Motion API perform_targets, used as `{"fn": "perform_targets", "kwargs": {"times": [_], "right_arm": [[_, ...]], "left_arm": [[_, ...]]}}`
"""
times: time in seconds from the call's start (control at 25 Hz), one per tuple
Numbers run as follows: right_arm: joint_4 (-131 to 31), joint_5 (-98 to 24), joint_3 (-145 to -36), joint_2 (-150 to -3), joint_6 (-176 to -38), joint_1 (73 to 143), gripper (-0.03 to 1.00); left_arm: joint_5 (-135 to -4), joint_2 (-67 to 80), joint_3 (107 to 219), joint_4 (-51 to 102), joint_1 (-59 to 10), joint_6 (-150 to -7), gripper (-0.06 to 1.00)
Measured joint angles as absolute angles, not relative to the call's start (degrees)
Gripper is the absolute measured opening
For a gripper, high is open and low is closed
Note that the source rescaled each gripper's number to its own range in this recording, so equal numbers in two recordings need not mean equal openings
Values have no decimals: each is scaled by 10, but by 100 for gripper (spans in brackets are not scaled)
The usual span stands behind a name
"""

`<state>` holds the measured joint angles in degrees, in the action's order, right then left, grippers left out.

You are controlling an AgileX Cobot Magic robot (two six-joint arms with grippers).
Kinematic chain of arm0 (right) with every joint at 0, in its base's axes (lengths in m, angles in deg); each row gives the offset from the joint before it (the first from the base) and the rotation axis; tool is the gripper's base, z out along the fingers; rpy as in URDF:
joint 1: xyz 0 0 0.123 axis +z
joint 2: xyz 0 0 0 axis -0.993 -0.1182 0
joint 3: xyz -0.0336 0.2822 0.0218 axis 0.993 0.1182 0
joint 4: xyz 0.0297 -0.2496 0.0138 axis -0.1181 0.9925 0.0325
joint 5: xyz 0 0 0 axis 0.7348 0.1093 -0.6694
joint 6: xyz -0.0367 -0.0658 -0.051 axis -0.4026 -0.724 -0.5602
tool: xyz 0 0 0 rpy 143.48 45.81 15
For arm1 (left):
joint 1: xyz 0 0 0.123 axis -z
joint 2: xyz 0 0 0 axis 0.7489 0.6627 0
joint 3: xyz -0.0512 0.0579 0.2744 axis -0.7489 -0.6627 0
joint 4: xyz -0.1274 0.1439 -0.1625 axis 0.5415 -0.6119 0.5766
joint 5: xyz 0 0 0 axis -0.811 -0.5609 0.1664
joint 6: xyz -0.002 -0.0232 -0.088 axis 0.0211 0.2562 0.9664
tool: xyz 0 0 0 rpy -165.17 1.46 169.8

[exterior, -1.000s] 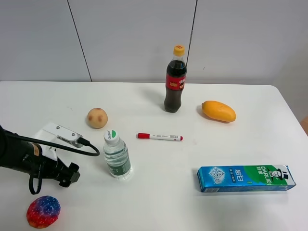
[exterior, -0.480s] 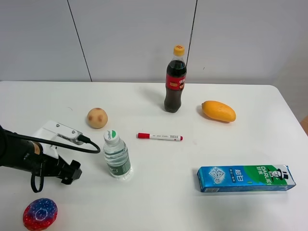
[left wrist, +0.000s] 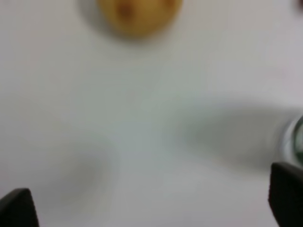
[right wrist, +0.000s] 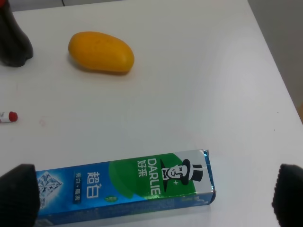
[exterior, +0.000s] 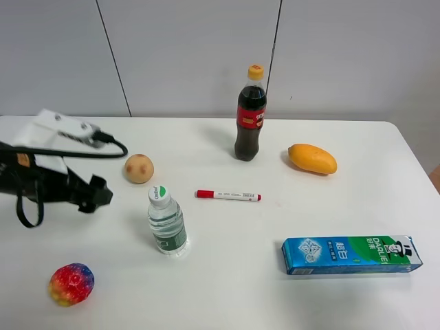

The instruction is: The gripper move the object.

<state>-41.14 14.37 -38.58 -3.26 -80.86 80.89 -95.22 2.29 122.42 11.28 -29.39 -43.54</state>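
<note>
The object, a bumpy red and yellow ball (exterior: 71, 284), lies alone on the white table near the front left corner. My left gripper (exterior: 95, 192), a black arm end with a white bracket (exterior: 58, 128) and black cables, hovers well behind the ball, between it and the tan ball. It is open and empty: in the left wrist view (left wrist: 151, 205) its dark fingertips (left wrist: 286, 196) stand wide apart over bare table. The object is out of both wrist views. My right gripper (right wrist: 154, 194) is open and empty above the toothpaste box; it does not show in the exterior view.
A tan ball with reddish spots (exterior: 139, 168) (left wrist: 137, 14), a water bottle (exterior: 167, 223), a red-capped marker (exterior: 227, 196), a cola bottle (exterior: 250, 115), an orange mango (exterior: 312, 159) (right wrist: 100, 52) and a blue-green toothpaste box (exterior: 352, 254) (right wrist: 128, 187) lie on the table (exterior: 227, 295).
My left arm has risen and moved away from the front edge toward the tan ball. The red and yellow ball has rolled slightly right and away from the front edge, showing more yellow.
</note>
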Motion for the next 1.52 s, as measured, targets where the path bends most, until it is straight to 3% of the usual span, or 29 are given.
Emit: {"fn": "perform_targets", "kwargs": {"times": [0.32,0.52,0.72,1.04,1.52], "right_arm": [[-411,144,-386,-33,-809,809,100],[-411,144,-386,-33,-809,809,100],[-411,144,-386,-33,-809,809,100],[-411,144,-386,-33,-809,809,100],[-411,144,-386,-33,-809,809,100]], "left_arm": [[-1142,-79,1418,100,-294,-436,99],[-1254,-80,1511,-3,-295,-436,99],[-1318,-109,1573,-60,-340,-440,99],[-1349,-222,1583,-37,-436,-463,99],[-1352,-422,1458,55,-444,-440,99]]}}
